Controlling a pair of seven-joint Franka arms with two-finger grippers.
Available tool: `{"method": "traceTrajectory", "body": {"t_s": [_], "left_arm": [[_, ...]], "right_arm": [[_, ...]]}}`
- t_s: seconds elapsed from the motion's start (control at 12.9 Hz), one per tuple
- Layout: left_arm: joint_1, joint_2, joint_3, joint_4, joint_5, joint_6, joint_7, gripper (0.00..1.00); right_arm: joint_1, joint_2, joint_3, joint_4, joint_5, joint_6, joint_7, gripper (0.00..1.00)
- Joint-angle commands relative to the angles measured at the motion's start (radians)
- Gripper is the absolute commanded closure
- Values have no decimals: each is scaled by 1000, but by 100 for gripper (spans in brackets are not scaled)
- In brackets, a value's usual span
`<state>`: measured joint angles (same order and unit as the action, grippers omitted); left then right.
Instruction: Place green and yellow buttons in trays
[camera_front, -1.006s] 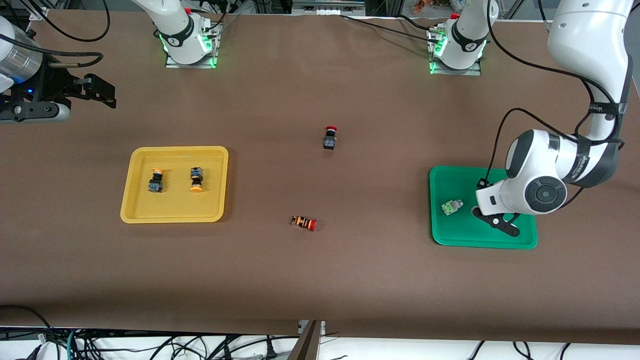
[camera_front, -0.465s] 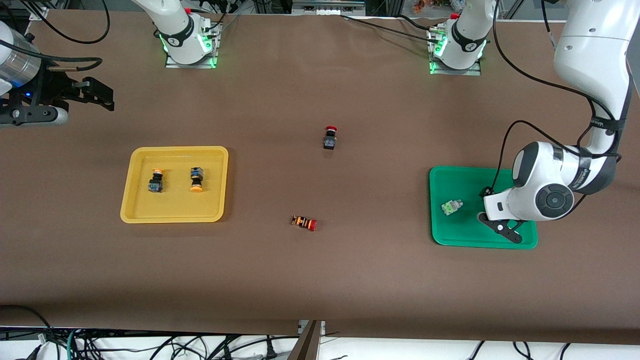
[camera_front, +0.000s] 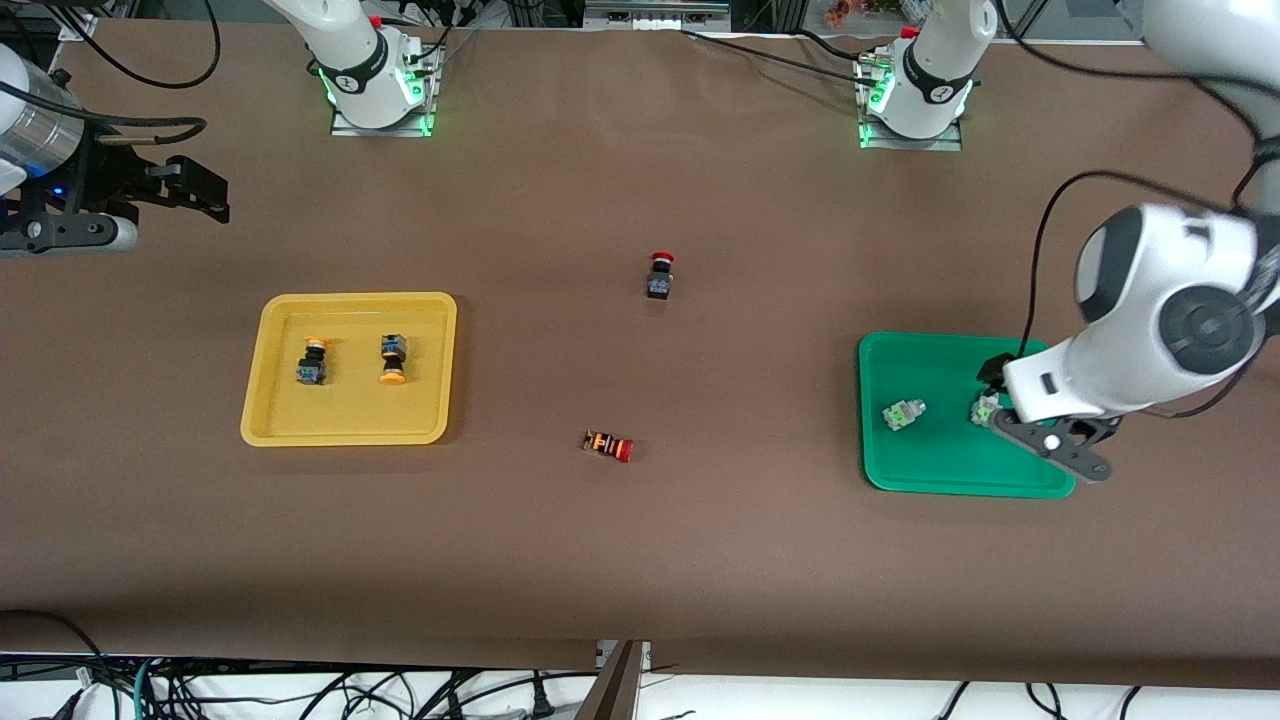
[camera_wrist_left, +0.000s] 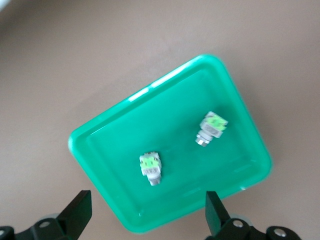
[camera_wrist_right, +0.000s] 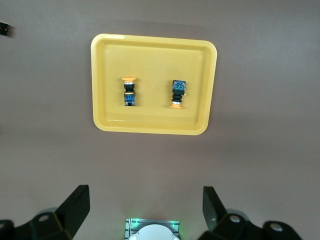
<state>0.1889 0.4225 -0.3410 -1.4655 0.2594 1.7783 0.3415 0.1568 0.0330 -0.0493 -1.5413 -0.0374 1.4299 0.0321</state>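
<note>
The green tray (camera_front: 940, 462) lies toward the left arm's end of the table. Two whitish-clear green buttons lie in it, one (camera_front: 903, 413) in the open, the other (camera_front: 984, 408) partly hidden by my left hand. Both show in the left wrist view (camera_wrist_left: 150, 167) (camera_wrist_left: 212, 127), inside the tray (camera_wrist_left: 110, 145). My left gripper (camera_front: 1045, 440) (camera_wrist_left: 147, 212) is open and empty, up over the tray's edge. The yellow tray (camera_front: 350, 428) (camera_wrist_right: 150, 126) holds two orange-yellow capped buttons (camera_front: 312, 362) (camera_front: 393, 360) (camera_wrist_right: 129, 91) (camera_wrist_right: 177, 93). My right gripper (camera_front: 200, 185) (camera_wrist_right: 145, 207) waits open, high over the right arm's end.
A black switch with a red cap (camera_front: 660, 276) stands mid-table. An orange-striped switch with a red cap (camera_front: 608, 446) lies nearer the front camera, between the trays. The arm bases (camera_front: 375, 90) (camera_front: 915, 95) stand along the table's edge farthest from the front camera.
My left gripper has risen from inside the green tray and drifted toward the left arm's end. A second green button now shows in the tray. The right arm has barely moved.
</note>
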Motion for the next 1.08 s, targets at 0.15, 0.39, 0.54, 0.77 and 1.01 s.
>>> {"method": "traceTrajectory", "body": {"t_s": [0.15, 0.39, 0.54, 0.77, 1.01], "left_arm": [[-3, -81, 31, 211, -81, -267, -132, 0], [-176, -287, 274, 40, -187, -232, -239, 0], [-222, -422, 336, -140, -200, -90, -240, 0], [-287, -453, 390, -185, -200, -69, -243, 0], [-282, -436, 395, -153, -201, -117, -237, 0]], "right_arm": [[-8, 15, 6, 33, -9, -26, -17, 0], [-6, 15, 6, 33, -9, -26, -15, 0], [-6, 16, 6, 33, -9, -26, -17, 0], [-8, 16, 6, 33, -7, -26, -15, 0], [-8, 16, 6, 33, -4, -26, -15, 0]]}}
